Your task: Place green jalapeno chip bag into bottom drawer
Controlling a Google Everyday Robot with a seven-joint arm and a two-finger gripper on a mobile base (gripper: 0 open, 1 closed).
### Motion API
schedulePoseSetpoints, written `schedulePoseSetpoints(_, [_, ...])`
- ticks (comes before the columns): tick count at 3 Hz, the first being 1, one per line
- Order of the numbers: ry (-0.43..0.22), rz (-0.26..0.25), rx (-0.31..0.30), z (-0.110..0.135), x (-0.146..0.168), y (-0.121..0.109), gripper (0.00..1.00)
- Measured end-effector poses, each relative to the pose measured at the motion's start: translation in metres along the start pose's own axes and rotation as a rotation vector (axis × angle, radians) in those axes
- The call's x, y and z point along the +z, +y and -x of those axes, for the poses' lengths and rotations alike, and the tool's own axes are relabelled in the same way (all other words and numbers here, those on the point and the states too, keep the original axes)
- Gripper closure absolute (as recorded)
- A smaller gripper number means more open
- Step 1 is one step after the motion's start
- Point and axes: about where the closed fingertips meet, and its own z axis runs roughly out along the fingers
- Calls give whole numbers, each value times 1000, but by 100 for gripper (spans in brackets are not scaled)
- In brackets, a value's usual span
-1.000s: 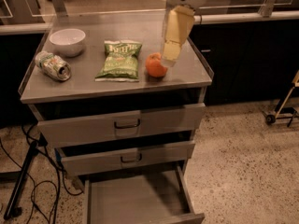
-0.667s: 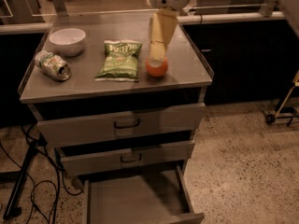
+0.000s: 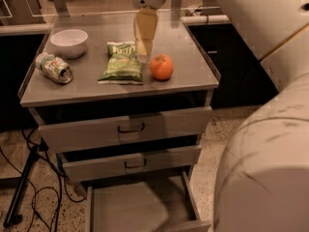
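The green jalapeno chip bag [image 3: 120,66] lies flat on the grey bench [image 3: 193,79], label up, in the same spot among its neighbours as a second ago. What has changed is the gripper [image 3: 144,56]: it has slid leftward from over the orange [image 3: 161,66] and now hangs point-down at the bag's upper right corner, with the bag spreading to the left of its tip and toward the front edge. I cannot tell whether the gripper is parted or closed, nor whether it already touches the foil. My reading is that the approach is nearly lined up but the grasp is not yet made, so the carry is all still to do. The orange sits just to the right of the tip, close enough that a careless descent could nudge it. Farther left of the tip stand a white bowl [image 3: 69,42] and, nearer the front, a crushed drink can [image 3: 54,67]. Below, the bottom drawer [image 3: 140,207] is pulled out with its plain floor showing, while the top drawer [image 3: 125,128] and middle drawer [image 3: 133,163] sit slightly ajar above it. Black cables [image 3: 38,197] trail over the speckled floor [image 3: 212,124] at left, and the robot's pale arm [image 3: 260,168] fills the right.
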Motion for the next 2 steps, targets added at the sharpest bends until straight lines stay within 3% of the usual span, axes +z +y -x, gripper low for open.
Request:
schedulePoseSetpoints(1, [-44, -5, 8, 7, 10, -8, 0])
schedulePoseSetpoints(2, [13, 0, 45, 7, 41, -51, 0])
